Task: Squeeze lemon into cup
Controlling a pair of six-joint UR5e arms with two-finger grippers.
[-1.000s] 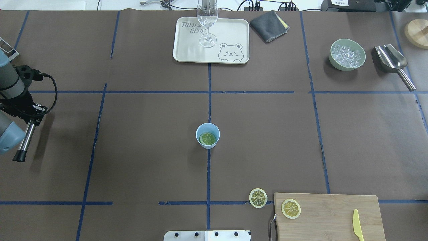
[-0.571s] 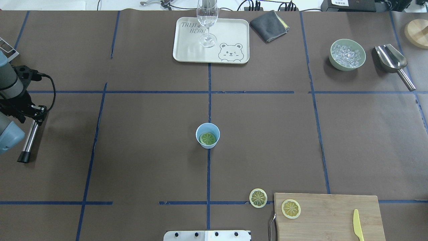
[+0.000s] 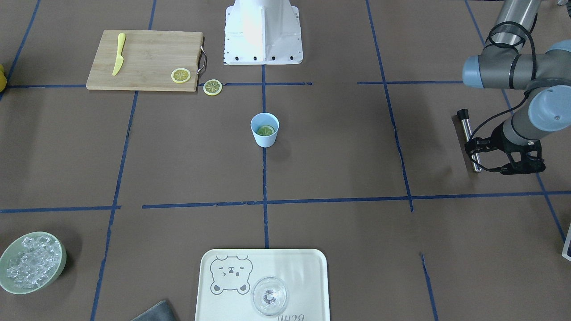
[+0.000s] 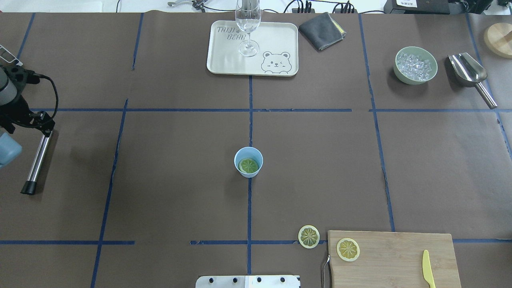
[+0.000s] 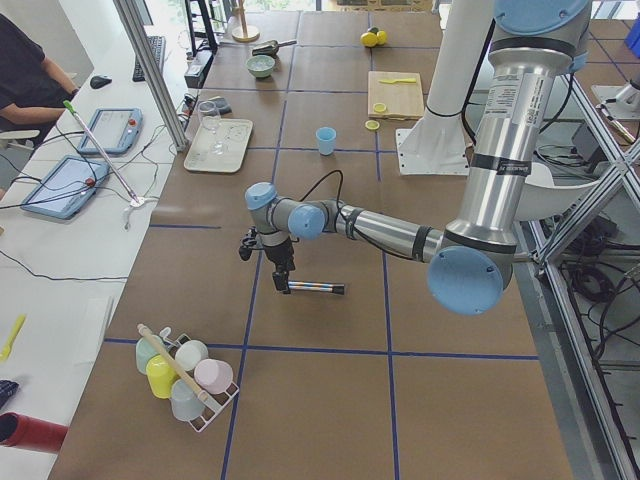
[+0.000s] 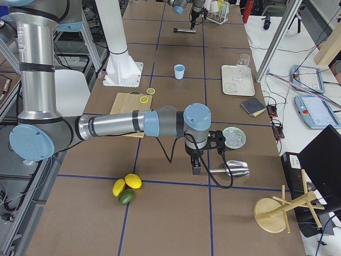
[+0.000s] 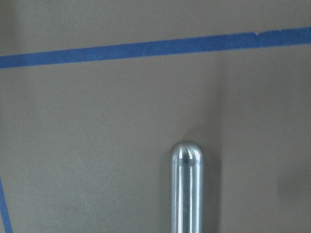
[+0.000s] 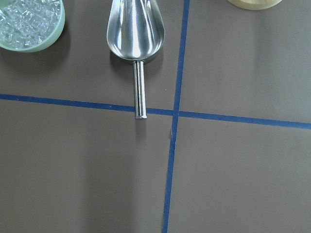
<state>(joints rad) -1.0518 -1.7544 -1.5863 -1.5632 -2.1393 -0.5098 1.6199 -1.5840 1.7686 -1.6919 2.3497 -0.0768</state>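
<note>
One lemon (image 4: 249,165) slice is lying inside the cup (image 4: 247,153). The left jaws are hanging by the steel rod (image 4: 38,160); whether either arm's jaws are clenched, I cannot tell.

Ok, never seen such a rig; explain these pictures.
This is a robot with two arms at a table. One camera looks down from behind it, one faces it, two watch from the table's ends, one rides on each wrist. Mid-table stands a blue cup with a lemon slice inside; two spare slices lie near and on a cutting board. Farther off: a tray with a glass, a bowl of ice, a scoop. The left end effector is at the end of a steel rod; it is not gripping it. The right end effector hangs near the scoop.
</note>
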